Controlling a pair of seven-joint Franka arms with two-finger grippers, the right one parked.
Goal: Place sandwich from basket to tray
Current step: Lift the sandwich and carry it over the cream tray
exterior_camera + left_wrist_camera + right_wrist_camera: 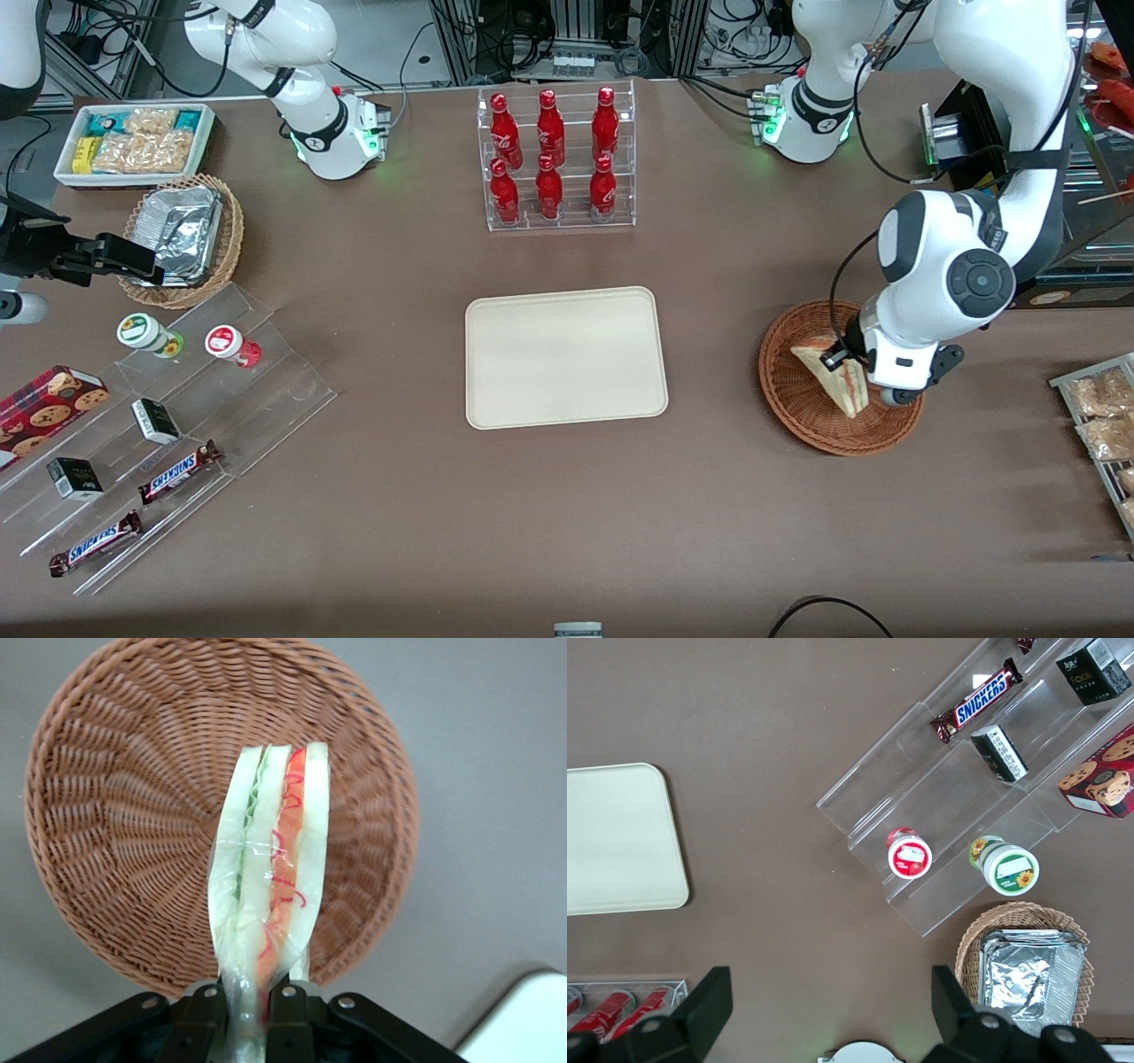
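Gripper [252,1010] closed on sandwich [270,868], held edge-up above basket [97,815] for carrying toward tray [565,356].

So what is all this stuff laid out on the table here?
sandwich: one, white bread with red and green filling, held above the basket
basket: one, reddish-brown wicker, toward the working arm's end
tray: one, cream, mid-table, nothing on it
cola bottles: six, red, in a clear rack
foil basket: one, tan wicker with silver foil, toward the parked arm's end
snack box: one, white, beside the foil basket
Snickers bars: two, on clear steps with small cups and boxes
tool: one, black, shut on the sandwich, over the basket
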